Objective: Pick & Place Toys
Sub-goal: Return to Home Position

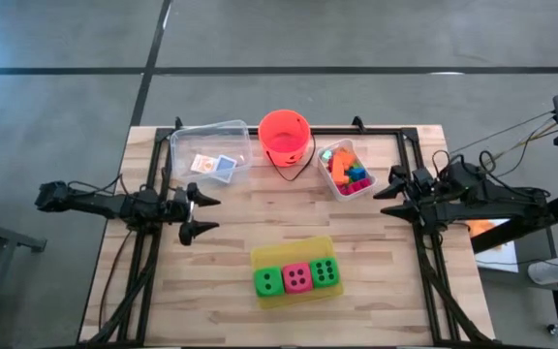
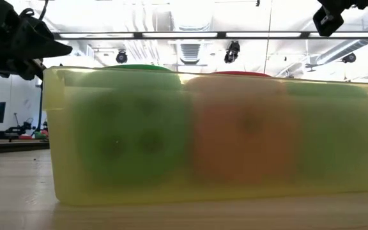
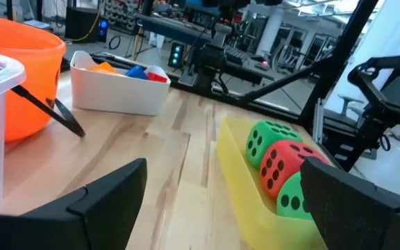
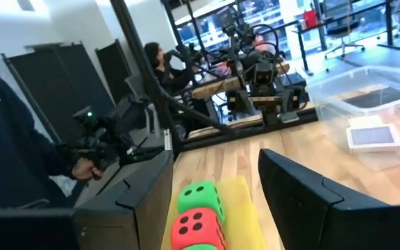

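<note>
My left jaws stand wide and empty over the left side of the worktop (image 1: pixel 231 208), just nearer than the clear bin (image 1: pixel 197 136). My right jaws, half open and empty, hang at the right edge beside the white bin (image 1: pixel 355 194). Three dice sit in a row in the one yellow tray (image 1: pixel 289 254), near centre: left green die (image 1: pixel 268 281), pink die (image 1: pixel 296 277), right green die (image 1: pixel 324 272). Two cards (image 1: pixel 202 163) lie in the clear bin. The bricks (image 1: pixel 345 167) in the white bin are too heaped to count. One orange bucket (image 1: pixel 284 136) stands between the bins at the far edge. Bare wood runs between jaws and tray.
</note>
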